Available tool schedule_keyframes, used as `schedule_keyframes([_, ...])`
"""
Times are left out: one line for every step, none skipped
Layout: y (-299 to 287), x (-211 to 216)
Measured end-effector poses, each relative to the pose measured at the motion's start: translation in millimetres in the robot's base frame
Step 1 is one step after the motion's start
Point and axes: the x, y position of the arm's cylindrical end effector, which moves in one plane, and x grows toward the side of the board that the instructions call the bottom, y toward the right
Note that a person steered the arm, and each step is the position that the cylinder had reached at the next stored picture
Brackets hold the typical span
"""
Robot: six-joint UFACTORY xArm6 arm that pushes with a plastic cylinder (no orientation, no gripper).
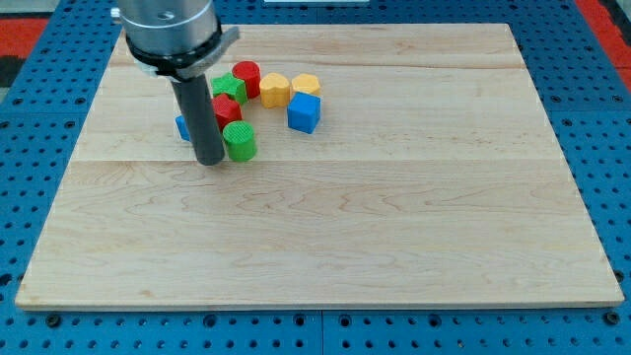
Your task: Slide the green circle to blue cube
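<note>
The green circle (240, 141) lies on the wooden board, left of the middle in the upper part. My tip (209, 161) stands right against its left side. The blue cube (305, 112) sits up and to the right of the green circle, a short gap away. The rod rises from the tip to the arm's grey housing at the view's top.
A cluster sits above the green circle: a red block (228, 107), a green block (230, 87), a red circle (246, 77), a yellow block (275, 90) and a second yellow block (307, 86). Another blue block (182, 127) is partly hidden behind the rod.
</note>
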Motion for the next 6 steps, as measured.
schedule_keyframes([7.8, -0.2])
schedule_keyframes([22.1, -0.2])
schedule_keyframes([34.2, -0.2])
schedule_keyframes([49.5, 0.1])
schedule_keyframes([62.6, 0.1])
schedule_keyframes([72.3, -0.4])
